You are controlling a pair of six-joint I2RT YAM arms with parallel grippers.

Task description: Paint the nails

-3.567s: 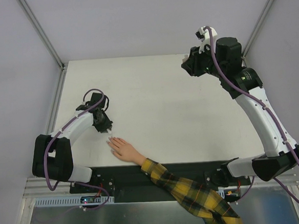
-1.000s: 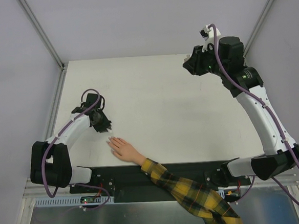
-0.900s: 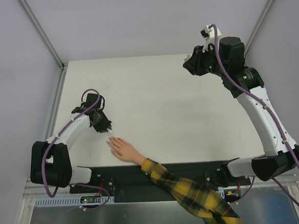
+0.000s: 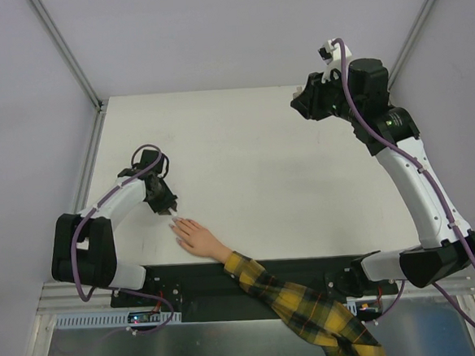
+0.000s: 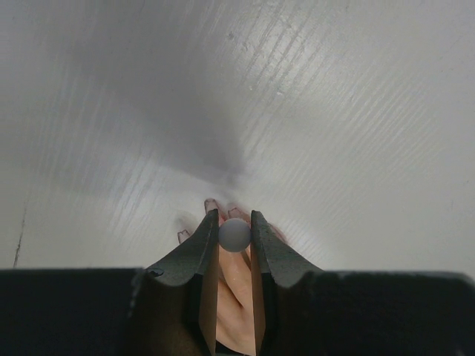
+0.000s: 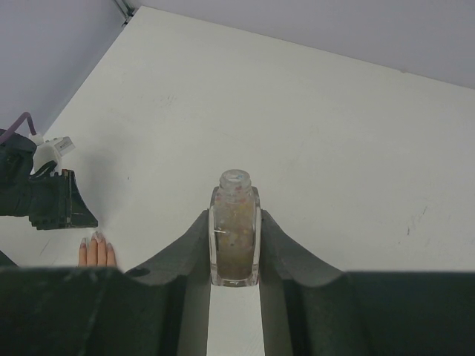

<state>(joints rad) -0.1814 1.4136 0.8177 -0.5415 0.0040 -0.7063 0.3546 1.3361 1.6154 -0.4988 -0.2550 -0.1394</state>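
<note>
The flesh-coloured mannequin hand (image 4: 196, 237) lies flat near the table's front edge, with a yellow-and-dark plaid sleeve (image 4: 303, 305) behind it. Its nails (image 4: 176, 225) point toward my left gripper (image 4: 171, 206), which hovers just over the fingertips. In the left wrist view that gripper (image 5: 234, 216) is shut on a thin applicator with a round grey end (image 5: 234, 235), and the nails (image 5: 211, 204) show just beyond the jaws. Raised at the far right, my right gripper (image 6: 235, 215) is shut on an uncapped glass polish bottle (image 6: 235, 230) with speckled contents.
The white table (image 4: 254, 177) has a metal frame post (image 4: 66, 51) at its back left and another at the back right. A black strip (image 4: 188, 283) runs along the near edge under the sleeve. Grey walls close in the sides.
The left gripper has edged slightly nearer the hand's fingertips, and its arm has shifted a little. The right arm and bottle have stayed still over the last second.
</note>
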